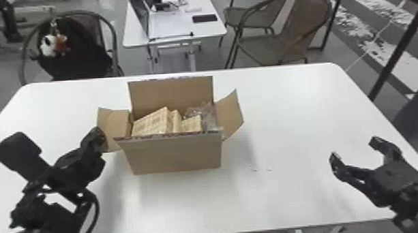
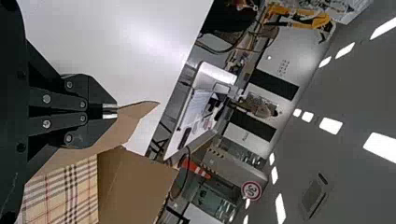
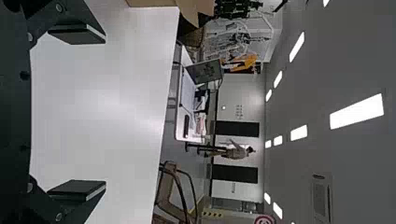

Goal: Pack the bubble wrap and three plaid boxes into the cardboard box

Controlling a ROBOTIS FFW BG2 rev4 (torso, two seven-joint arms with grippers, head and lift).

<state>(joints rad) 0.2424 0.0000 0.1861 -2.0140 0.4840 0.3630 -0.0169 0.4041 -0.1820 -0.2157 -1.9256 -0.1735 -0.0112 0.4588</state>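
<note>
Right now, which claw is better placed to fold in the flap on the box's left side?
Left, I'd judge. The left claw is right at that flap; the right claw is open over the table's right side, well away from the box.

Bright indoor scene, ceiling lights [image 3: 357, 111] blown out white in both wrist views, pale glare on worktop [image 1: 296, 93], soft faint shadow right of cardboard box [image 1: 174, 155] around head view centre.

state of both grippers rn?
Left gripper: closed, tips right at the cardboard box's left flap; can't tell if it's pinching it.
Right gripper: open, empty, over the table.
</note>
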